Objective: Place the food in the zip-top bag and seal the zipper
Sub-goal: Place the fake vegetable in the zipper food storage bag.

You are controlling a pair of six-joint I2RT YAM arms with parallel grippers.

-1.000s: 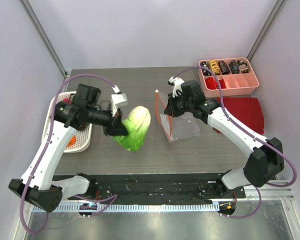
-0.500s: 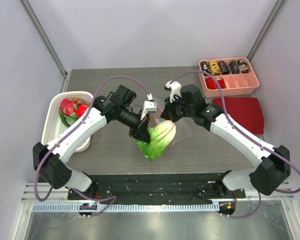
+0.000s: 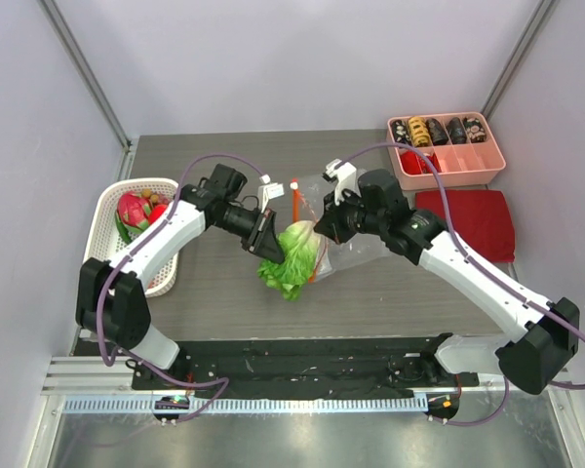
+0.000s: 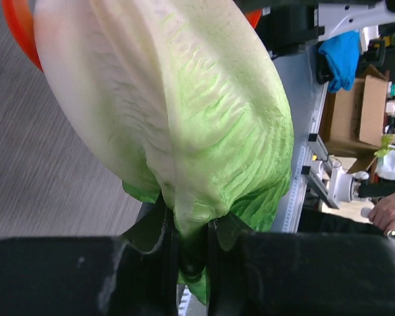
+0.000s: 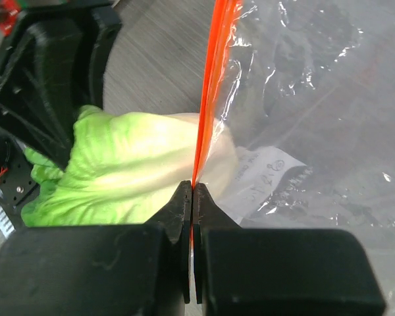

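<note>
My left gripper [image 3: 271,241] is shut on the leafy green end of the lettuce head [image 3: 294,257], which fills the left wrist view [image 4: 178,112]. The lettuce's pale end lies at the mouth of the clear zip-top bag [image 3: 356,244]. My right gripper [image 3: 324,226] is shut on the bag's orange-red zipper [image 5: 214,79] and holds the mouth edge up. In the right wrist view the lettuce [image 5: 131,164] lies left of the zipper, with its pale end behind the plastic [image 5: 303,99]. A glossy red fruit [image 3: 157,214] sits in the white basket; the orange fruit is not visible.
The white basket [image 3: 105,229] at the left holds a pink-and-green dragon fruit [image 3: 132,210]. A pink compartment tray [image 3: 448,156] with small dark and yellow pieces stands at the back right. A flat dark red cloth [image 3: 473,219] lies in front of it.
My left gripper has carried the lettuce rightwards from mid-table to the bag's mouth. My right gripper has kept hold of the zipper and tilted the bag's mouth towards the lettuce.
</note>
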